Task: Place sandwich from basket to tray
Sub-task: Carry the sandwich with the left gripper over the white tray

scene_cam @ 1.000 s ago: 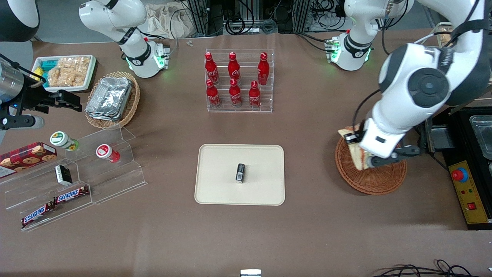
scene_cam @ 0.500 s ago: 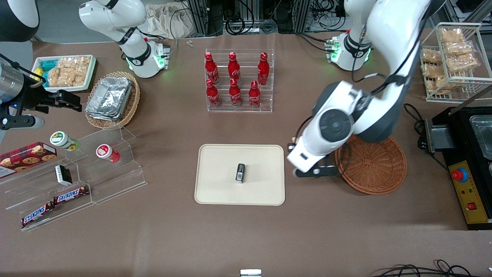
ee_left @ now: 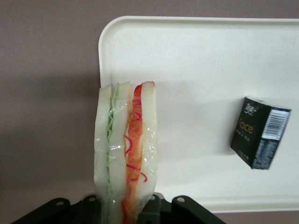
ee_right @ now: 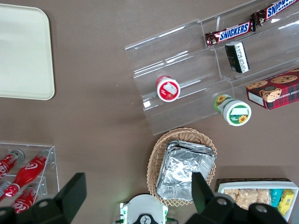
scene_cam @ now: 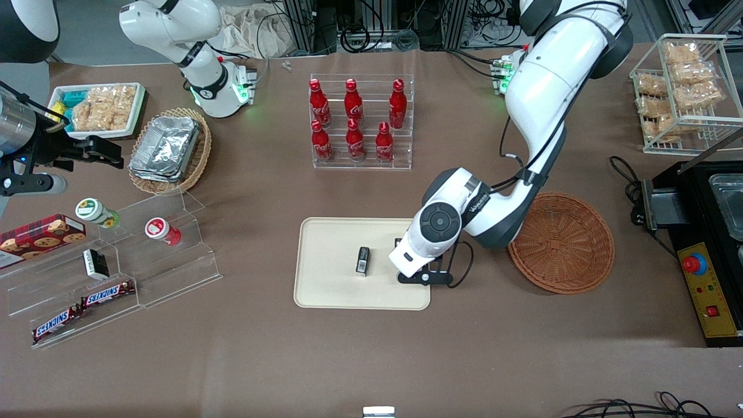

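Pincer (ee_left: 125,210) clamped on sandwich (ee_left: 125,149), held upright on edge, filling edge toward wrist camera, over the tray (scene_cam: 331,290) end nearest the basket (scene_cam: 562,242). Black box (scene_cam: 363,260) lies on tray just beside the pincer, apart from sandwich. Basket sits on tabletop (scene_cam: 464,348) toward working arm's end. Farther from front camera: rack of red bottles (scene_cam: 360,122).

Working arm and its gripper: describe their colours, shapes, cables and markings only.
The working arm has glossy white rounded shells with dark grey joint sections and a round dark grey cap on the wrist joint. A thin black cable loops along it, small light lettering sits on a dark band near the wrist, and its base glows green. The gripper, over the tray, is black; two black fingers show screw heads.
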You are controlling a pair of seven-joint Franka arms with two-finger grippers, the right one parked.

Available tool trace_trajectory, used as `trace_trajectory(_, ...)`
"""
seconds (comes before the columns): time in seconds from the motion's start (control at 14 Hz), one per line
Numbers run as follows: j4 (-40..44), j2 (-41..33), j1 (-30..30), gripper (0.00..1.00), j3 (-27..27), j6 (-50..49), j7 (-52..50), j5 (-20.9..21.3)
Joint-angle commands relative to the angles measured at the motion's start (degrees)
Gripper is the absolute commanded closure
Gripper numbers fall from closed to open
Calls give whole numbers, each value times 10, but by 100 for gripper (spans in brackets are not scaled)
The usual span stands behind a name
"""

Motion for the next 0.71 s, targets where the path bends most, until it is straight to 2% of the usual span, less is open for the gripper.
trace_trajectory(0.0, 26, 22, -19, 100, 3, 13, -1, 26)
trace_trajectory(0.5, 23, 56, -21, 100, 4, 53, 9, 57)
trace_trajectory(0.57, 24, 56, -21, 82, 4, 55, 8, 57)
trace_trajectory(0.64, 23, 53, -21, 11, 4, 55, 8, 59)
